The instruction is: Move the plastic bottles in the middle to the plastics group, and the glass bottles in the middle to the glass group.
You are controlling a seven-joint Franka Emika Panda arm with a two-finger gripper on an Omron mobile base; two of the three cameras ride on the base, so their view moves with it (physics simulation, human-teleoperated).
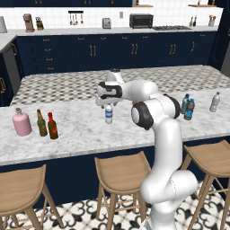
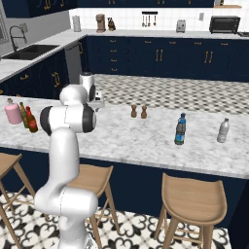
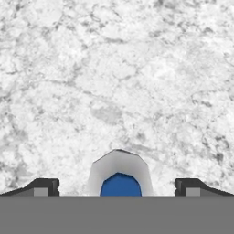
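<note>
A clear water bottle (image 1: 108, 114) with a blue cap and white-blue label stands upright mid-counter. My gripper (image 1: 108, 103) hangs just above it, open; in the hand view its fingertips (image 3: 43, 186) flank the bottle's blue cap (image 3: 120, 183) without touching. At the left stand the pink flask (image 1: 21, 124), the olive-green bottle (image 1: 42, 123) and the dark red-brown glass bottle (image 1: 52, 126), close together. At the right a dark blue-tinted bottle (image 1: 190, 110) stands against the teal bottle (image 1: 185, 103), with the clear grey bottle (image 1: 215, 102) farther right.
The marble counter (image 1: 81, 132) has wooden stools (image 1: 120, 168) along its near edge. Two small brown shakers (image 2: 138, 112) stand mid-counter beyond the arm. The arm's elbow (image 1: 148, 112) reaches over the counter's near edge.
</note>
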